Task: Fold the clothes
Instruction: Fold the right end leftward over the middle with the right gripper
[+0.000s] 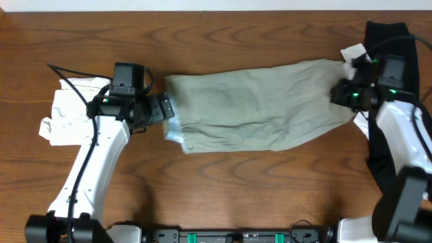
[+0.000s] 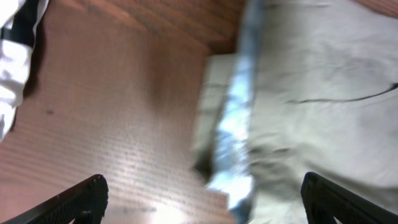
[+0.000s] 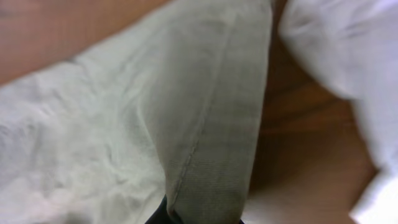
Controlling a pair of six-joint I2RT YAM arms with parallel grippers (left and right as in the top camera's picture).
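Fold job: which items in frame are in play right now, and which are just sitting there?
In play: grey-green garment, spread mid-table; left tool, open at its left edge; right tool, pinching its right end.
Lying about: crumpled white garment at the left; black garment and white cloth at the right, untouched.

A brown wood-grain table fills the view, a pale strip beyond its far edge.

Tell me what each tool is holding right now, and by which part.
The right tool pinches the grey-green garment by a seamed fold at its right end. The left tool is open over the garment's left edge, holding nothing.
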